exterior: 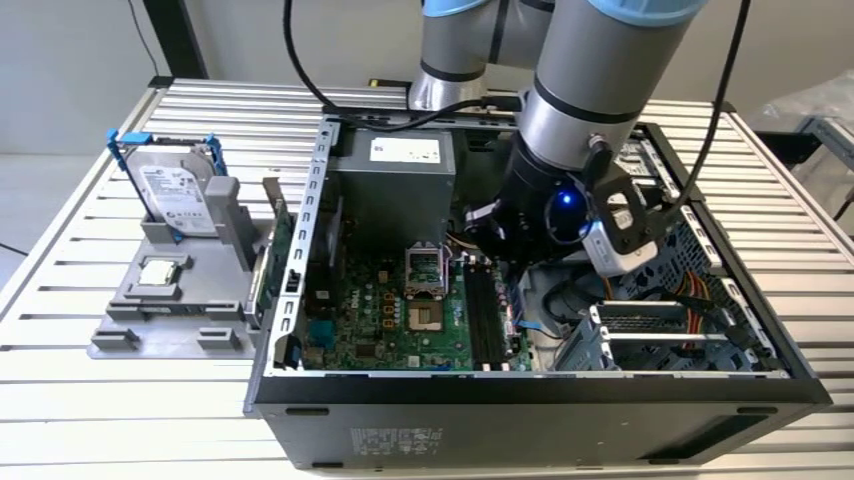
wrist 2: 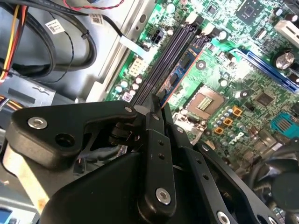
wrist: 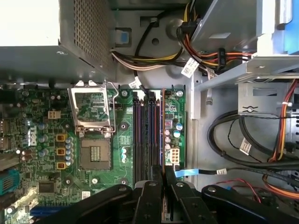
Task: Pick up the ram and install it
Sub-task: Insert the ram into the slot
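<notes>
Arm (exterior: 587, 90) is reaching down into the open PC case (exterior: 534, 385), which sits on the slatted metal desk (exterior: 134, 420). In both wrist views the hand (wrist: 163, 170) (wrist 2: 159, 105) has its two black fingers (wrist: 150, 186) pressed in on the ram (wrist: 163, 126) (wrist 2: 183, 70), so it's pinching the stick near its middle. The ram stands on its edge, running lengthwise along the row of black memory slots (wrist: 145, 135) (wrist 2: 163, 56). It lines up with the slot furthest from the open processor socket (wrist: 95, 151), right by the edge of the green motherboard (wrist: 46, 154). Can't tell whether it's pushed all the way down or just sitting in the top of the slot.

Bundles of cables (wrist: 243, 135) run just past that edge of the board. Outside the case, on the exterior view's left, a grey holder (exterior: 174, 320) carries the hard drive (exterior: 174, 190) standing upright in its blue frame. The little square processor chip (exterior: 160, 270) lies flat in front of it.
</notes>
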`<action>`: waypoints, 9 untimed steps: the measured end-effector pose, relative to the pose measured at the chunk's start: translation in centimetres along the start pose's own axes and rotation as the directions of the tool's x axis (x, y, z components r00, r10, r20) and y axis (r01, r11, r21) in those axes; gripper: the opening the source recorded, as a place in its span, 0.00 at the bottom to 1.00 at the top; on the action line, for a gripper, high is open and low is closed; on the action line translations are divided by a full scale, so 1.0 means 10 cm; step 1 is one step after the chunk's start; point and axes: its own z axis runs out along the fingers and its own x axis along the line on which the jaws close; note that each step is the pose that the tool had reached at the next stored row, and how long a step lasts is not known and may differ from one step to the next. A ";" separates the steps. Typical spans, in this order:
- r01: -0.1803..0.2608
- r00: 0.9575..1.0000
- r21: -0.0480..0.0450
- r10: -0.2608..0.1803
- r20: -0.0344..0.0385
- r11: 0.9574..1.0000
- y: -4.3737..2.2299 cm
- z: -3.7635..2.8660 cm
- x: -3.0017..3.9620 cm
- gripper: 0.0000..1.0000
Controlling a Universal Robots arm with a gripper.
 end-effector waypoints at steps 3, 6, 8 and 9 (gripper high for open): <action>0.000 1.000 0.000 0.000 0.000 1.000 -0.002 0.054 -0.001 0.00; 0.000 1.000 0.000 0.000 0.000 1.000 -0.008 0.068 -0.001 0.00; 0.000 1.000 0.000 0.000 -0.001 1.000 -0.008 0.068 -0.001 0.00; 0.000 1.000 0.000 0.000 -0.001 1.000 -0.009 0.071 -0.001 0.00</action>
